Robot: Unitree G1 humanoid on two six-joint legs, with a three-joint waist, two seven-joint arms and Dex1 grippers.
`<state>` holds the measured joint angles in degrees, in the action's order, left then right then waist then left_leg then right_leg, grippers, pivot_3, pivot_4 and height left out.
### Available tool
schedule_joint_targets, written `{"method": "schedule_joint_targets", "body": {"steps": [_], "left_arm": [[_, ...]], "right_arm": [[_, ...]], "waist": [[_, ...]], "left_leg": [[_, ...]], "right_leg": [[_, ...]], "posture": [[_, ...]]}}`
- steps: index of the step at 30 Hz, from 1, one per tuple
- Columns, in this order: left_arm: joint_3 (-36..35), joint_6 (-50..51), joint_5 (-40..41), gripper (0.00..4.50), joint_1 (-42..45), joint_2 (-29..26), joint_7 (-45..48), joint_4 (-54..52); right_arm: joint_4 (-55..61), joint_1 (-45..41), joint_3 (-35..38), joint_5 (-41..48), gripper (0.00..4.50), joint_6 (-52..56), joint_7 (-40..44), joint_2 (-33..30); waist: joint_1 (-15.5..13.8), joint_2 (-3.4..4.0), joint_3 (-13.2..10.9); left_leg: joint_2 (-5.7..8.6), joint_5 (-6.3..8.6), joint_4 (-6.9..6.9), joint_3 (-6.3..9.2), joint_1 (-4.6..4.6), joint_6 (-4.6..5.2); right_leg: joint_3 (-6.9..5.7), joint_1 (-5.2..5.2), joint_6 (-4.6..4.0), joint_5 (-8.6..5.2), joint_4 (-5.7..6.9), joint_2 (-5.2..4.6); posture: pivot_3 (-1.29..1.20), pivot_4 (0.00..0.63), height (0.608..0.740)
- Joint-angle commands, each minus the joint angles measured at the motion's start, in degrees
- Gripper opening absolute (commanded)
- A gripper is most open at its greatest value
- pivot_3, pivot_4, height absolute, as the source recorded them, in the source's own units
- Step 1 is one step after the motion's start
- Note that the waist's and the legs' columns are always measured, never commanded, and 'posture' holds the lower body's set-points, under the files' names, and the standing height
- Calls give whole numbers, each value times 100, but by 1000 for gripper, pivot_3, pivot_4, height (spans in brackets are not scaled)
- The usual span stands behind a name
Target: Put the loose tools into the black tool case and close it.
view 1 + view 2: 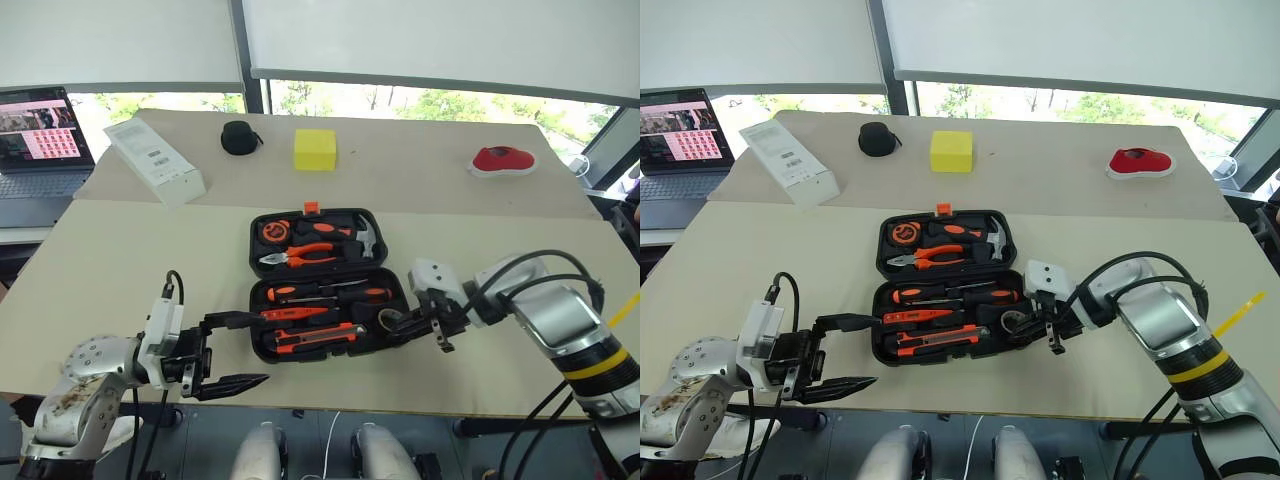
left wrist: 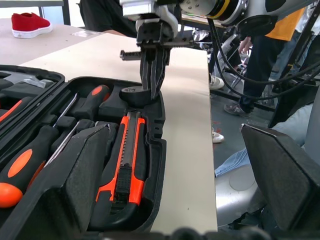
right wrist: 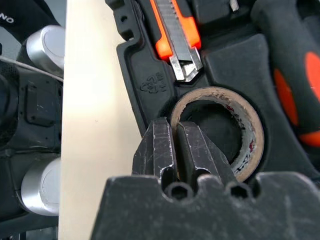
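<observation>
Black hinged moulded-plastic tool case (image 1: 318, 283) lies open on the beige surface (image 1: 120, 290). Orange-and-black utility knife (image 1: 318, 337) sits in its near row; small beige tape roll (image 3: 225, 131) in the round recess at its right end. Right gripper (image 3: 178, 150), jaws together, tips at the roll's rim. Left gripper (image 1: 232, 352), jaws apart, just left of the case.

Silver-grey metal arms, black cables looped along both – right forearm (image 1: 585, 345) wore a yellow band; white wrist blocks carried black two-fingered grippers.
</observation>
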<state>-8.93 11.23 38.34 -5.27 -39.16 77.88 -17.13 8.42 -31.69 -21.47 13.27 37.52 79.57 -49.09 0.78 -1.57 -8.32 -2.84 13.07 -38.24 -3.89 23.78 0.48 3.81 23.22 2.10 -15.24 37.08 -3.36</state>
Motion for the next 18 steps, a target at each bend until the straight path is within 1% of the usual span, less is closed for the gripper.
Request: {"method": "schedule_joint_targets", "body": {"steps": [1, 3, 6, 7, 8, 9, 10, 12, 14, 15, 17, 18], "left_arm": [[-52, -83, 29, 4500, 11, -33, -41, -148], [-88, -77, 25, 4500, -22, -45, -81, -150], [-199, 11, 95, 4500, -59, -54, -231, -182], [-254, 37, 100, 4500, -75, -69, -295, -189], [-302, 41, 73, 4500, -88, -85, -362, -187], [-342, 45, -5, 4500, -104, -111, -460, -179], [-357, 150, -111, 4500, -130, -192, -608, -171], [-399, 225, -147, 4500, -167, -240, -791, -174], [-585, 428, 93, 4500, -156, -202, -1037, -170], [-741, 650, 237, 4500, -61, -139, -1363, -78], [-905, 988, 216, 3989, 153, -61, -2010, 156], [-938, 1284, 200, 3868, 189, -115, -2255, 255]], "right_arm": [[25, -163, -52, -131, 46, 38, 13, -90], [21, -271, -107, -167, 46, 134, 7, -48], [-5, -403, -27, -91, 1110, 93, 51, -4], [23, -431, 79, 82, 1439, 77, 199, -37], [51, -447, 218, 304, 1609, 57, 353, -45], [78, -476, 337, 496, 2044, 159, 448, -64], [89, -506, 455, 678, 2342, 238, 580, -111], [47, -516, 653, 893, 2342, 300, 713, -202], [-232, -498, 931, 1078, 2342, 185, 885, -330], [-484, -506, 1089, 1113, 2342, 62, 898, -359], [-1021, -524, 1392, 997, 2387, -410, 586, -246], [-1258, -539, 1475, 882, 2387, -743, 426, -158]], "waist": [[0, 0, 0], [0, 0, 0], [0, -1, -1], [0, -1, -1], [0, -2, -1], [0, -2, -2], [0, -2, -2], [0, -3, -2], [-12, -7, -4], [-19, -9, -6], [-28, -13, -8], [-32, -17, -10]], "left_leg": [[0, 0, 0, 0, 0, 0], [0, 0, 0, 1, 0, 0], [-1, 0, 0, 1, 0, 0], [-1, 0, 0, 1, 0, 0], [-1, 0, 0, 1, 0, 0], [-1, 0, 0, 2, 0, 0], [-2, 0, 0, 3, 0, 0], [-2, 0, 1, 4, 0, 0], [-1, 0, 0, 4, 0, 0], [-1, 0, 0, 4, 0, 0], [-1, 0, -1, 5, -1, 0], [-1, 0, -3, 6, -2, 0]], "right_leg": [[0, 0, 0, 0, 0, 0], [0, 0, 0, 0, 0, 1], [0, 0, 0, 0, 0, 1], [0, 1, 0, 0, 0, 1], [0, 1, 0, 0, 0, 0], [0, 1, 0, 0, 1, 1], [-1, 1, 0, 0, 0, 1], [-1, 1, 0, 0, 0, 1], [-1, 0, 0, 0, 0, -1], [-2, -2, 0, 0, 0, -2], [-3, -4, 1, 0, -1, -3], [-4, -6, 1, 1, 0, -3]], "posture": [[0, 150, 740], [0, 150, 740], [0, 150, 740], [0, 150, 740], [0, 150, 740], [0, 150, 740], [0, 150, 740], [0, 150, 740], [0, 150, 740], [0, 150, 740], [0, 150, 740], [0, 150, 740]]}}
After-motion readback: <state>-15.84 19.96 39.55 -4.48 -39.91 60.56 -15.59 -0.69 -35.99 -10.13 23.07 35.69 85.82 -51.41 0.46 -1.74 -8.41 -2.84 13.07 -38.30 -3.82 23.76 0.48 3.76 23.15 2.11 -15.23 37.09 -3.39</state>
